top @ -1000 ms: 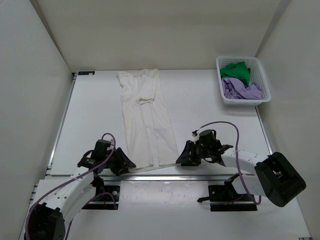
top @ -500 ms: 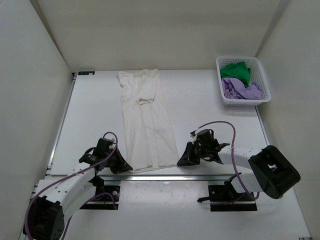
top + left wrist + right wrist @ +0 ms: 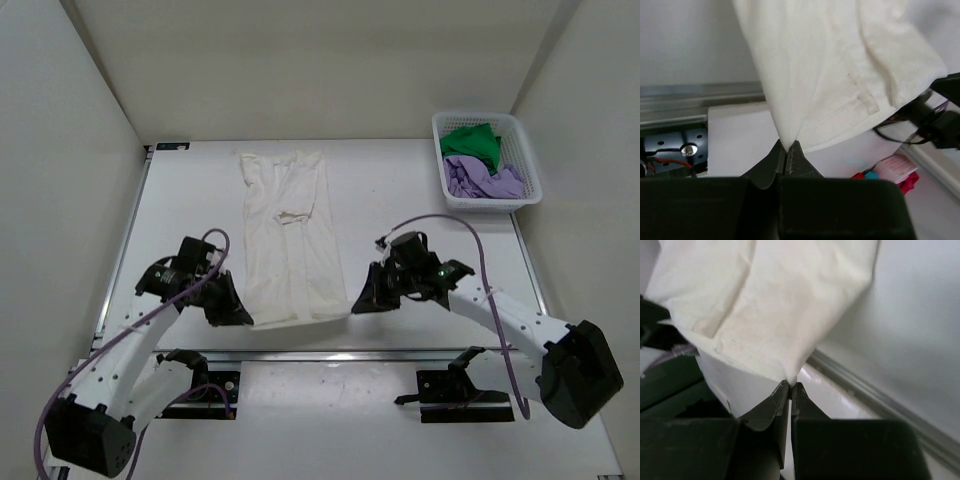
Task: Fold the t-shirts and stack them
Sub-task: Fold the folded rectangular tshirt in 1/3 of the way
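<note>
At the near hem of the cream-white t-shirt (image 3: 290, 240), the left gripper (image 3: 244, 319) and right gripper (image 3: 356, 305) each clamp a corner, raised off the table (image 3: 400, 200).

Bare table (image 3: 400, 200) lies open right of the cream shirt (image 3: 290, 250); basket (image 3: 492, 203) blocks the far-right corner.

- Cream-white t-shirt (image 3: 288, 240): soft matt cloth, lightly creased, with a stitched hem.
- Table (image 3: 420, 210): smooth, matt white surface. A brushed metal rail (image 3: 350, 354) runs along the table's near edge.
- Basket (image 3: 490, 203), at the table's far right corner: white plastic lattice with a slight sheen. It contains the green t-shirt (image 3: 472, 142) and the lavender t-shirt (image 3: 480, 180), both crumpled matt cloth.
- Left gripper (image 3: 788, 151) and right gripper (image 3: 790, 386): black plastic fingers with a dull sheen.
</note>
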`<state>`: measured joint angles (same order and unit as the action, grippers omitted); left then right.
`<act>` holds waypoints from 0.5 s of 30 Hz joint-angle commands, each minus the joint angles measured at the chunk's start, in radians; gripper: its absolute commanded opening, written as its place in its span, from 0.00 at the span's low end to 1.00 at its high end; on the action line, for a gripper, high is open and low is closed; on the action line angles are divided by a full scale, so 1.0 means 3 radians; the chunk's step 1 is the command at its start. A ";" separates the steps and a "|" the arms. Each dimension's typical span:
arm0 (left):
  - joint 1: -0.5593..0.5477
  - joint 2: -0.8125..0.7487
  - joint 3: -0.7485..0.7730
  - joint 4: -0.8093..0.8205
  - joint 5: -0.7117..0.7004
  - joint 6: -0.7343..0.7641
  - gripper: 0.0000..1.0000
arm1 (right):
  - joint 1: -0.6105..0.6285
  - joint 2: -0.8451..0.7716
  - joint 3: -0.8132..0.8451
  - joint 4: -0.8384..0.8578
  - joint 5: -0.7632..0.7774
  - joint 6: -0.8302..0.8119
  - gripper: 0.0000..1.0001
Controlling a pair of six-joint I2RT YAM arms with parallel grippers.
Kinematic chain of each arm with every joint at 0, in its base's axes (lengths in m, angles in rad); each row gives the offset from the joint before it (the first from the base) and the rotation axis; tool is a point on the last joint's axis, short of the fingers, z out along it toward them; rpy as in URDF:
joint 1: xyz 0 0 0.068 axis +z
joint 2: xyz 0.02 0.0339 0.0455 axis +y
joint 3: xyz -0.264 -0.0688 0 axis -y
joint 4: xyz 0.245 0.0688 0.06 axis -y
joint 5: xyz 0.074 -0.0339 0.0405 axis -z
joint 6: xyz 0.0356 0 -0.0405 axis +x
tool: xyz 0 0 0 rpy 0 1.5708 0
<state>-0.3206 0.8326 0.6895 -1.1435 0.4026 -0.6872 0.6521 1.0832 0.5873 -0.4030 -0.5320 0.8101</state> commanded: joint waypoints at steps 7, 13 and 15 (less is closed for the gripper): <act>0.0291 0.1033 0.1045 0.0625 -0.0334 -0.0077 0.00 | -0.0583 0.1434 0.1931 -0.0538 0.0127 -0.1018 0.00; 0.0475 0.1539 0.1270 0.0886 -0.0544 -0.0021 0.00 | -0.0762 0.2222 0.2791 -0.0492 0.0076 -0.1197 0.01; 0.0506 0.1693 0.1322 0.1050 -0.0682 -0.0005 0.00 | -0.0819 0.2478 0.3048 -0.0548 0.0025 -0.1253 0.01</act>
<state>-0.1902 1.3067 1.0397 -0.9180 0.2710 -0.6960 0.4389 1.7695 1.4086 -0.5549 -0.5133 0.4931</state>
